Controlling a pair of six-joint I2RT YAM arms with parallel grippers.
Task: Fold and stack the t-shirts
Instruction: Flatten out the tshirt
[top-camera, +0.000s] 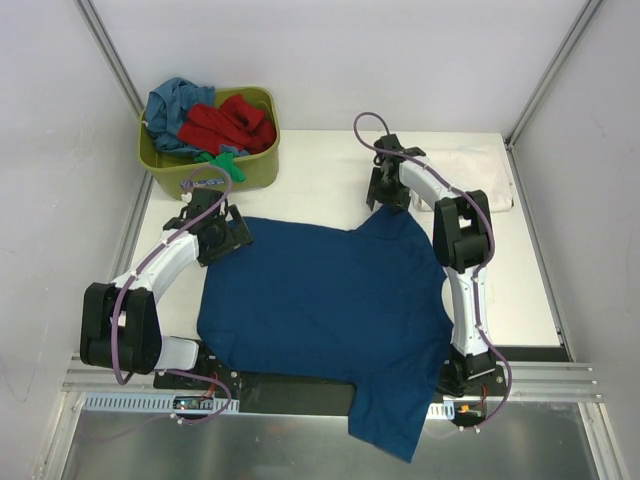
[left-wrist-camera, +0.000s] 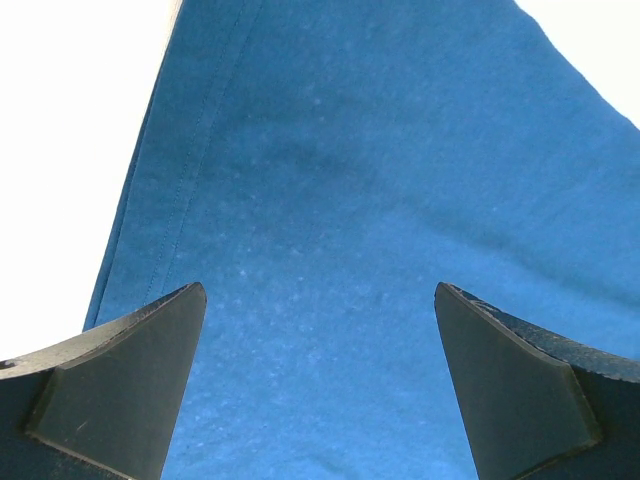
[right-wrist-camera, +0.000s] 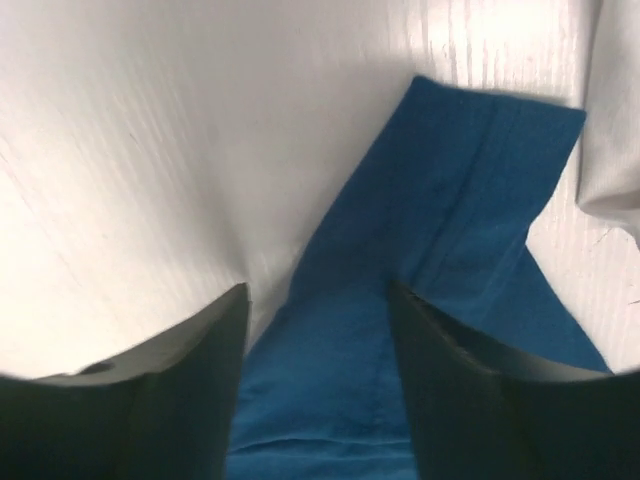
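A blue t-shirt (top-camera: 330, 300) lies spread flat across the table, and its lower corner hangs over the near edge. My left gripper (top-camera: 230, 233) is at the shirt's far left corner, fingers wide open just above the cloth (left-wrist-camera: 340, 180), next to its hemmed edge. My right gripper (top-camera: 387, 196) is at the far right corner. Its fingers stand part-way apart on either side of a bunched strip of the blue cloth (right-wrist-camera: 450, 190) and do not pinch it. A folded white t-shirt (top-camera: 482, 172) lies behind the right arm. In the left wrist view the gripper (left-wrist-camera: 320, 292) holds nothing. The right gripper (right-wrist-camera: 318, 290) straddles the cloth.
At the back left, an olive-green tub (top-camera: 268, 150) holds red (top-camera: 226, 124), teal (top-camera: 168, 104) and green (top-camera: 222, 166) shirts. White walls and metal posts close in the table. The white cloth's edge (right-wrist-camera: 612, 150) lies right beside the blue corner.
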